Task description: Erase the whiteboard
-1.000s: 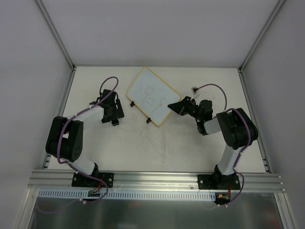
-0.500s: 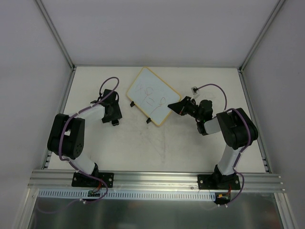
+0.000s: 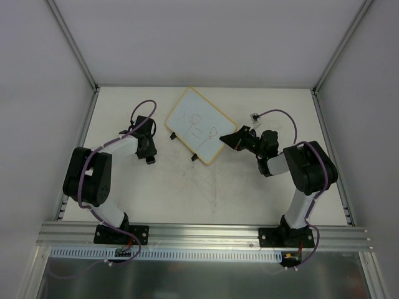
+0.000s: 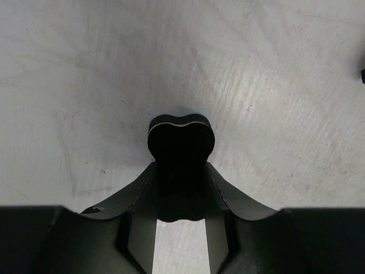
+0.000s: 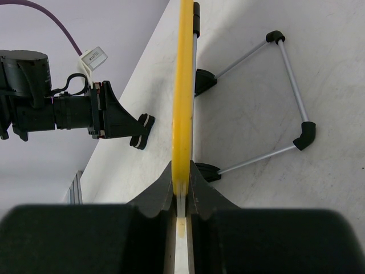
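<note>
Left gripper [image 4: 180,134] is seen closed on the black eraser, left of table [image 3: 187,193] centre, just clear of the whiteboard [image 3: 198,124]. That is found mid-table near the far edge, its right rim clamped by the right gripper [image 5: 181,191]. Markings cannot be read.

**No legible writing in view**

The only handwriting stands on the whiteboard [image 3: 198,124]. A few dark hand-drawn marks sit in two loose rows on its white face, seen from the top view. They are loops and short strokes, one or two shaped a little like a 9 or a 0, but they are too small and faint to read as letters or numbers. A small white tag [image 5: 94,57] is fixed on a purple cable [image 3: 274,111]. In the right wrist view it shows faint dark lines of print, too small to make out.
</note>
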Robot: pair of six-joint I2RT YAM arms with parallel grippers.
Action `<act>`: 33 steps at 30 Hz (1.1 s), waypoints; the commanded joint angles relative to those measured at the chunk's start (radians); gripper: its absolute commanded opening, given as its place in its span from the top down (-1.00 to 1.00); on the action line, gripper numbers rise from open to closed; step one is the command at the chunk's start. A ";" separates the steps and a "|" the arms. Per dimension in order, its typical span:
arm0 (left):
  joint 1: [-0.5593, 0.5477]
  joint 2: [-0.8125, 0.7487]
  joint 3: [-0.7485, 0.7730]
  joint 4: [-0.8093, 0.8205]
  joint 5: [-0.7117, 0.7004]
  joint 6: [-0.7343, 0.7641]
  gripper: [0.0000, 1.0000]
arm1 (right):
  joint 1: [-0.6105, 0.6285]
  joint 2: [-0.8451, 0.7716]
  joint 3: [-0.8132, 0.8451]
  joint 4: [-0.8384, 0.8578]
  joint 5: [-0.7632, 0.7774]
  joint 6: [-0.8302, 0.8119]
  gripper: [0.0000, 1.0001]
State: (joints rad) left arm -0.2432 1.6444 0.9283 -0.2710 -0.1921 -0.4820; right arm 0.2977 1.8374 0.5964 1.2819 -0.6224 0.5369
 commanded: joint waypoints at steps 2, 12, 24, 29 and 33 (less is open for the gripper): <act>-0.007 0.002 0.027 -0.017 -0.001 0.003 0.74 | -0.008 -0.012 0.029 0.250 -0.019 -0.014 1.00; -0.004 -0.055 0.132 0.006 0.098 0.065 1.00 | -0.008 -0.009 0.034 0.250 -0.025 -0.009 1.00; -0.004 -0.011 0.340 0.104 0.279 0.190 1.00 | -0.008 -0.010 0.037 0.250 -0.037 -0.006 1.00; -0.004 0.060 0.414 0.162 0.388 0.247 1.00 | -0.008 -0.012 0.039 0.250 -0.040 -0.009 1.00; -0.002 0.080 0.376 0.297 0.433 0.301 1.00 | -0.008 -0.010 0.042 0.250 -0.042 -0.006 1.00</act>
State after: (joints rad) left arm -0.2428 1.7103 1.3125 -0.0948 0.1581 -0.2592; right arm 0.2920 1.8374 0.6014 1.2755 -0.6373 0.5385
